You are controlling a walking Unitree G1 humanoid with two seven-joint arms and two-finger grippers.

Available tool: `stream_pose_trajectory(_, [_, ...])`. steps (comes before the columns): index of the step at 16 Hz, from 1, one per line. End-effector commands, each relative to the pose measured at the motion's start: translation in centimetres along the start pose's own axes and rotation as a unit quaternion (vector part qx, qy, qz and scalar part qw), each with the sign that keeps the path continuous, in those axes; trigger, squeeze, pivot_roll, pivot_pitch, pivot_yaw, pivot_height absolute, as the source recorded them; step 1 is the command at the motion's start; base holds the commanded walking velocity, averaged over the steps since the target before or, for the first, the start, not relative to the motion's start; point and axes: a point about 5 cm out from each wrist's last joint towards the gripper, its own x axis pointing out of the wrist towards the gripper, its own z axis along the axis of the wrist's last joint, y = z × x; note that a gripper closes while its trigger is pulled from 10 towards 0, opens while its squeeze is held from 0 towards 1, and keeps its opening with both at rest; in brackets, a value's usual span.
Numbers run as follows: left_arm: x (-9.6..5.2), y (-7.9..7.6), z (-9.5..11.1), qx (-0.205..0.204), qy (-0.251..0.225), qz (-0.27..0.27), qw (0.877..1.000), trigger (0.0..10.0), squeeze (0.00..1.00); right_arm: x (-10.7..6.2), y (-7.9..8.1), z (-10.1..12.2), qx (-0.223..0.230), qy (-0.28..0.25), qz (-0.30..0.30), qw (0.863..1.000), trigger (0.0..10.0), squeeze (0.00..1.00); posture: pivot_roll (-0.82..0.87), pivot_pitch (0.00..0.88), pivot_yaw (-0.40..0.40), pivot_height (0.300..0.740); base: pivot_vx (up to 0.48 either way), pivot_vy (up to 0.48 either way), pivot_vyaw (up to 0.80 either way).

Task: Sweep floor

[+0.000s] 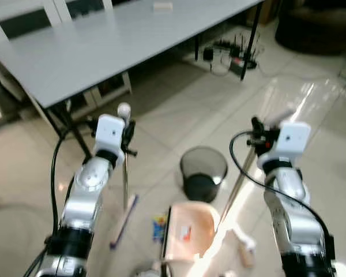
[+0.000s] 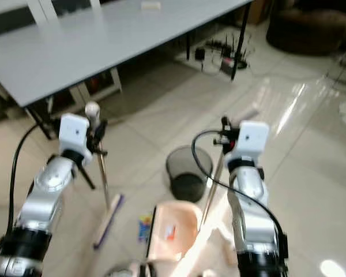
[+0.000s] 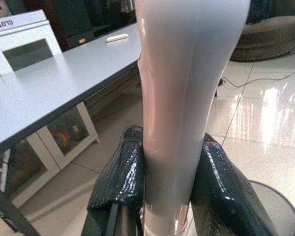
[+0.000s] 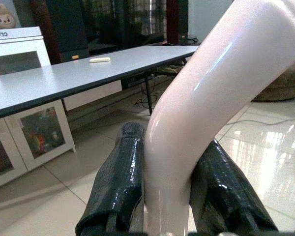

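The left gripper is closed around the upright handle of the broom, near its rounded top, and the broom head rests on the tiled floor just beside the dustpan. The right gripper is closed on the slanted handle of the dustpan, whose pink pan lies flat on the floor between the two arms. A black mesh bin stands just behind the pan. Some small litter lies between the broom head and the pan. A grey table stands further back.
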Motion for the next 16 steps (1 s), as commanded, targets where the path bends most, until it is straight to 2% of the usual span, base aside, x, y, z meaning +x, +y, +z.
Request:
stream_pose_trajectory(1, [0.18,0.05,1.03,0.013,-0.023,0.000,1.000,10.0,0.00,-0.01,-0.42,0.22,-0.001,-0.008,-0.010,1.000,10.0,0.00,-0.01,0.067,0.074,0.740,0.000,0.409,0.00])
stream_pose_trajectory(3, [0.19,0.07,1.01,0.013,-0.022,0.002,1.000,10.0,0.00,0.03,-0.15,0.23,0.000,-0.010,-0.007,1.000,10.0,0.00,-0.01,0.068,0.073,0.740,0.000,0.411,-0.27])
stream_pose_trajectory(8, [0.20,-0.16,0.89,0.010,-0.021,0.000,1.000,10.0,0.00,-0.02,-0.91,0.29,-0.005,-0.013,-0.015,1.000,10.0,0.00,-0.02,0.070,0.070,0.740,0.000,0.406,-0.80])
stream_pose_trajectory(13, [0.00,-0.22,0.77,0.008,-0.020,0.004,1.000,10.0,0.00,0.10,-0.81,0.31,-0.003,-0.013,-0.013,1.000,10.0,0.00,-0.01,0.071,0.066,0.740,0.000,0.408,-0.80])
stream_pose_trajectory(14, [-0.04,-0.22,0.82,0.009,-0.021,0.006,1.000,10.0,0.00,0.13,-0.84,0.30,-0.004,-0.012,-0.014,1.000,10.0,0.00,-0.01,0.072,0.067,0.740,0.000,0.000,-0.80])
stream_pose_trajectory(16, [-0.20,-0.57,0.95,0.032,-0.023,0.000,0.999,10.0,0.00,0.27,-0.87,0.32,-0.023,-0.009,-0.010,1.000,10.0,0.00,-0.01,0.073,0.064,0.740,0.000,-0.480,0.00])
